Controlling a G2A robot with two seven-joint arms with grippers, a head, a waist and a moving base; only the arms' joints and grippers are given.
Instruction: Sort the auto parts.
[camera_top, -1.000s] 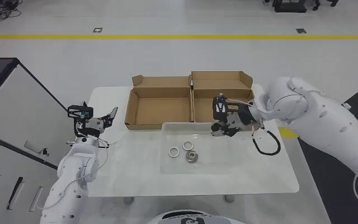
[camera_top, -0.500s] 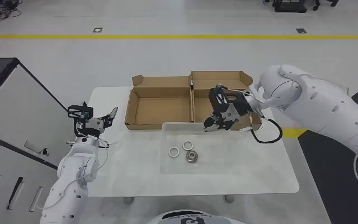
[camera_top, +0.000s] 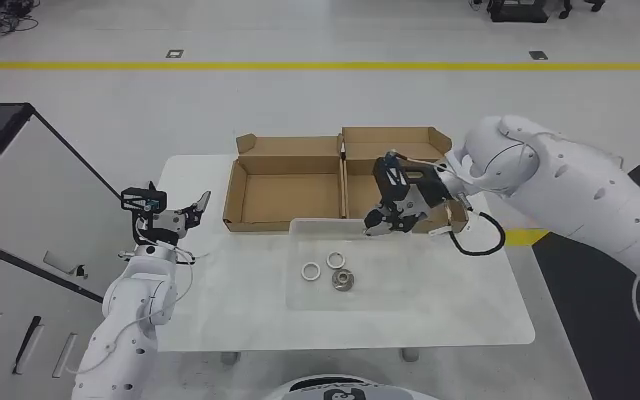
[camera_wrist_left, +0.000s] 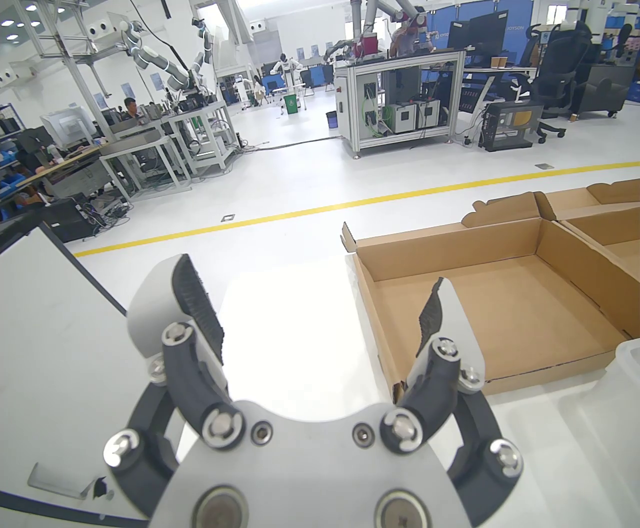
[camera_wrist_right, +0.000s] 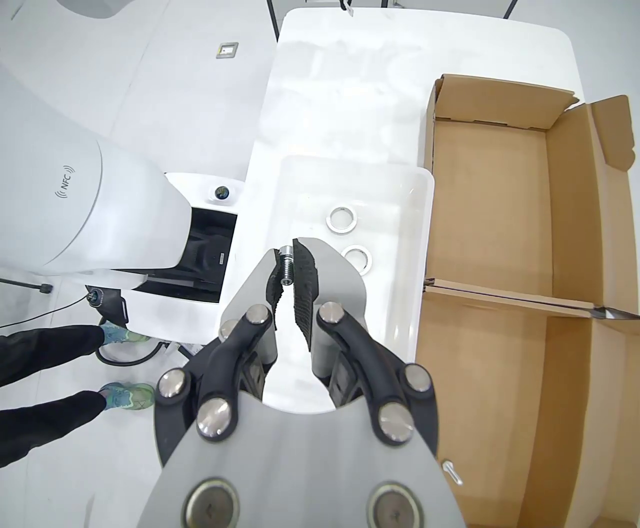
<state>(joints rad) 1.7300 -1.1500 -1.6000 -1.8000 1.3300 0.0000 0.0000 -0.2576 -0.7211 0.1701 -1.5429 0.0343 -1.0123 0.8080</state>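
The right claw (camera_wrist_right: 286, 266) is closed on a small threaded bolt (camera_wrist_right: 285, 261), pinched at its fingertips. It hangs over the white tray (camera_top: 291, 268), at the tray's edge nearest the right box (camera_top: 395, 160). In the tray lie two rings (camera_wrist_right: 342, 219), close together, and a round part (camera_top: 342, 280) just beside them. A second bolt (camera_wrist_right: 451, 471) lies on the floor of the right box. The left box (camera_wrist_left: 505, 320) touches the right one along its side. The left claw (camera_wrist_left: 315, 300) is spread wide with nothing between its fingers, above the worktop (camera_top: 240, 300) at its left edge, well apart from the tray.
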